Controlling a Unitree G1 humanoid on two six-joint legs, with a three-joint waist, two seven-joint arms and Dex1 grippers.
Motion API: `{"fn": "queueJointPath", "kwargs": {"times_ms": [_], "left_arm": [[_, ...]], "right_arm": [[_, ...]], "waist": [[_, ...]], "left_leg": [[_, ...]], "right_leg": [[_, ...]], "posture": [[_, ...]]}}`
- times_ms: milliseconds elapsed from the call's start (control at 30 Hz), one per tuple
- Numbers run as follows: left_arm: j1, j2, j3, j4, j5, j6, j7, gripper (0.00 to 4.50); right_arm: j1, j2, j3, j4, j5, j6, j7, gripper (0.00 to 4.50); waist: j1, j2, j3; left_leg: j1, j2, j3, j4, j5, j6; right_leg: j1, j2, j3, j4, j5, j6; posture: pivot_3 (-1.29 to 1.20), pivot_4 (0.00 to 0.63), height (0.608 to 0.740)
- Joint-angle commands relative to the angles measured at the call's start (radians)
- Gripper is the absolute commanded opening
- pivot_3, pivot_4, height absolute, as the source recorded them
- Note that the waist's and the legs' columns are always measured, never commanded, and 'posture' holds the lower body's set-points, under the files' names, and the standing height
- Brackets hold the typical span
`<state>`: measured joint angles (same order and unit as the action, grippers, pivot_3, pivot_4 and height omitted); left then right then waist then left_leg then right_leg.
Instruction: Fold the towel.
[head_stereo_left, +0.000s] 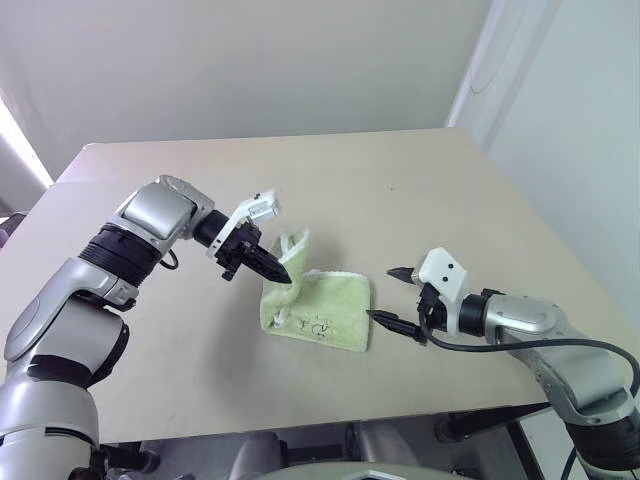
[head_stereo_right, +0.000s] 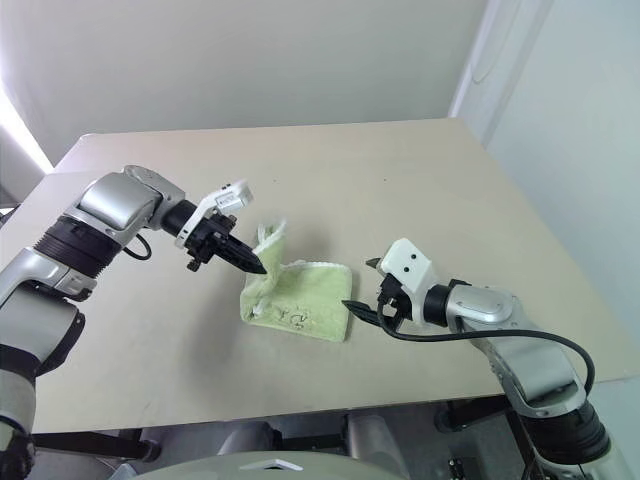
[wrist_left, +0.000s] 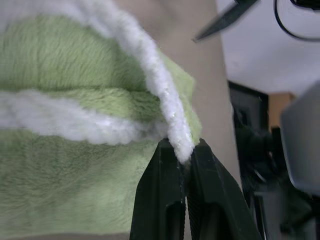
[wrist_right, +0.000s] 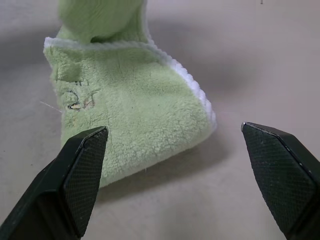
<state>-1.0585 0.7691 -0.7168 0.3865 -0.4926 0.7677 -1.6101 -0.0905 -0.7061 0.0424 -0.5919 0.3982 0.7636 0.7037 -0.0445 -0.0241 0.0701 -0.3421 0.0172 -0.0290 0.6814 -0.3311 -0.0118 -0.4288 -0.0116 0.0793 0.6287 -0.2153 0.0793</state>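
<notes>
The towel (head_stereo_left: 325, 310), lime-green terry with white trim and a small dark logo, lies partly folded on the table's middle. Its left part is lifted off the surface. My left gripper (head_stereo_left: 285, 274) is shut on the towel's white-trimmed edge (wrist_left: 175, 135) and holds that edge up above the flat part. My right gripper (head_stereo_left: 390, 295) hovers just right of the towel with its fingers (wrist_right: 80, 175) wide open and nothing between them. In the right wrist view the towel (wrist_right: 135, 110) lies just beyond the open fingertips, apart from them.
The beige table (head_stereo_left: 400, 190) stretches wide behind and to both sides of the towel. Its front edge (head_stereo_left: 330, 420) runs close below the towel. A white wall corner (head_stereo_left: 520, 90) stands at the back right.
</notes>
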Motion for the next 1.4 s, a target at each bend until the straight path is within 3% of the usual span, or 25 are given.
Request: {"fn": "queueJointPath", "kwargs": {"times_ms": [33,267,467,667,933,967,1033,1300,1367,1400], "left_arm": [[-0.06,0.008,-0.05,-0.029,-0.064,-0.036,-0.004,0.05],[-0.113,-0.049,-0.14,-0.015,-0.125,-0.063,-0.004,0.05],[-0.122,-0.119,-0.226,0.035,-0.092,-0.122,-0.004,0.05],[-0.129,-0.219,-0.227,0.118,-0.089,-0.123,-0.004,0.05],[-0.098,-0.281,-0.219,0.13,-0.088,-0.119,-0.004,0.05],[-0.095,-0.286,-0.219,0.133,-0.088,-0.119,-0.004,0.54],[-0.091,-0.302,-0.217,0.153,-0.077,-0.122,-0.004,1.04],[-0.085,-0.318,-0.186,0.169,-0.083,-0.111,-0.004,3.95],[-0.087,-0.315,-0.167,0.163,-0.077,-0.109,-0.004,4.45],[-0.09,-0.316,-0.145,0.168,-0.072,-0.103,-0.004,4.45]], "right_arm": [[0.019,-0.014,-0.052,-0.06,0.018,0.017,-0.019,4.5],[0.05,-0.012,-0.077,-0.096,0.03,0.043,-0.053,4.5],[0.052,-0.009,-0.071,-0.104,0.022,0.052,-0.081,4.5],[0.073,-0.013,-0.079,-0.117,0.018,0.055,-0.104,4.5],[0.087,-0.019,-0.087,-0.126,0.022,0.063,-0.123,4.5],[0.088,-0.02,-0.09,-0.126,0.024,0.064,-0.123,4.5],[0.088,-0.023,-0.092,-0.127,0.023,0.066,-0.125,4.5],[0.098,-0.035,-0.097,-0.126,0.021,0.064,-0.121,4.5],[0.1,-0.038,-0.101,-0.124,0.021,0.062,-0.119,4.5],[0.099,-0.04,-0.108,-0.122,0.024,0.061,-0.116,4.5]], "waist": [[0.0,0.0,0.0],[0.0,0.0,0.0],[0.0,-0.001,0.0],[0.001,-0.001,0.0],[0.0,-0.001,0.0],[0.0,-0.001,0.0],[0.0,-0.001,0.0],[0.0,-0.001,0.0],[0.0,-0.001,0.0],[0.0,-0.001,0.0]], "left_leg": [[0.0,0.0,0.0,0.0,0.0,0.0],[0.0,0.0,0.0,0.0,0.0,0.0],[0.0,0.0,0.0,0.0,0.0,0.0],[0.0,0.0,0.0,0.001,0.0,0.0],[0.0,0.0,0.0,0.001,0.0,0.0],[0.0,0.0,0.0,0.001,0.0,0.0],[0.0,0.0,0.0,0.001,0.0,0.0],[0.0,0.0,0.0,0.001,0.0,0.0],[0.0,0.0,0.0,0.001,0.0,0.0],[0.0,0.0,0.0,0.001,0.0,0.0]], "right_leg": [[0.0,0.0,0.0,0.0,0.0,0.0],[0.0,0.0,0.0,0.0,0.0,0.0],[0.0,0.0,0.001,0.0,0.0,0.0],[0.0,0.001,0.001,0.0,0.0,0.0],[0.0,0.001,0.001,0.0,0.0,0.0],[0.0,0.001,0.001,0.0,0.0,0.0],[0.0,0.001,0.001,0.0,0.0,0.0],[0.0,0.001,0.001,0.0,0.0,0.0],[0.0,0.001,0.001,0.0,0.0,0.0],[0.0,0.001,0.001,0.0,0.0,0.0]], "posture": [[0.0,0.0,0.712],[0.0,0.0,0.712],[0.0,0.0,0.712],[0.0,0.0,0.712],[0.0,0.0,0.712],[0.0,0.0,0.712],[0.0,0.0,0.712],[0.0,0.0,0.712],[0.0,0.0,0.712],[0.0,0.0,0.712]]}}
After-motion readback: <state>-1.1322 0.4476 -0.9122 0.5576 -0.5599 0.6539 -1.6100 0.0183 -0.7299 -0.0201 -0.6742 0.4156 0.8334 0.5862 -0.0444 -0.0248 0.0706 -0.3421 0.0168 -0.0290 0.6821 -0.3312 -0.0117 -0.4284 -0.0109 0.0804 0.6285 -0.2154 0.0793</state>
